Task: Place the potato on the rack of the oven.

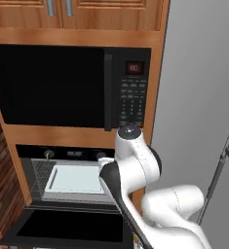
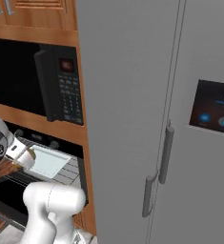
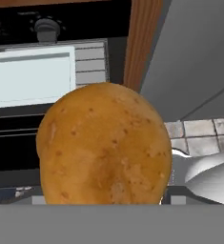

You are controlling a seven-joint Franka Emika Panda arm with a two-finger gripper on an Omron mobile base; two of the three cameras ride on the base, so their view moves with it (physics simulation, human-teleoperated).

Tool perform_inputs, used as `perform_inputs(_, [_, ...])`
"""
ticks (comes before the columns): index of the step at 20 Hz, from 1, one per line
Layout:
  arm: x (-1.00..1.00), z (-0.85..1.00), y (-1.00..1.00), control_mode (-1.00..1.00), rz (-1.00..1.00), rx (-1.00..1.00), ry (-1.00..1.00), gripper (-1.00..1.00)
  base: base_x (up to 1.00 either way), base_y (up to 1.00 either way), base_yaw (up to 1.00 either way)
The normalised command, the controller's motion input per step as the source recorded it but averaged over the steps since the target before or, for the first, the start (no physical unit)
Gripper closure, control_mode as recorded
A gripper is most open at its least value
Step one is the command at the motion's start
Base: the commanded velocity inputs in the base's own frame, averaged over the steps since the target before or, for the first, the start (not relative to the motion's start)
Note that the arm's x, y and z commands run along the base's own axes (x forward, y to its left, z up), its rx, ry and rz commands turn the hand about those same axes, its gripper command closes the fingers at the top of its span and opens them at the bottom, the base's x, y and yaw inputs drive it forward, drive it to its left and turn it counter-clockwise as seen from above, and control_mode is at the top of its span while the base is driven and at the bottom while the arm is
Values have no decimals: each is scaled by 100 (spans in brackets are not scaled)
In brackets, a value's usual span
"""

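Note:
A golden-brown potato (image 3: 104, 145) looms large in the hand view, hiding the fingertips that grip it. From the right base view my gripper (image 2: 26, 156) hangs in front of the oven opening, shut on the potato (image 2: 32, 153), of which a small tan edge shows. The oven (image 1: 62, 155) stands open, its black door (image 1: 67, 226) folded down. Inside, the wire rack (image 1: 39, 172) carries a pale flat tray (image 1: 74, 177); bare rack bars (image 3: 90, 64) show to the tray's right. The potato is in front of the cavity, apart from the rack.
A black microwave (image 1: 67, 85) sits above the oven. A wooden frame post (image 3: 142, 43) borders the oven's right side, with the grey fridge (image 2: 156, 95) and its handles (image 2: 166, 155) beyond. Tiled floor (image 3: 199, 128) lies below.

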Motion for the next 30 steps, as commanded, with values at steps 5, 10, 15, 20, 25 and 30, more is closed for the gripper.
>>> perform_inputs(5, [50,-52,100,-100,-4,-4,-14,100,0,0,0])
perform_inputs(10, [68,-29,100,-100,2,-29,-4,100,0,0,0])
perform_inputs(15, [71,-36,100,-100,8,-19,0,100,0,0,0])
perform_inputs(20, [71,-43,83,-100,0,-5,-1,100,0,0,0])
perform_inputs(25, [54,-66,22,-100,-1,-2,-9,100,0,0,0])
perform_inputs(30, [42,-61,0,-100,-2,-5,-15,100,0,0,0])
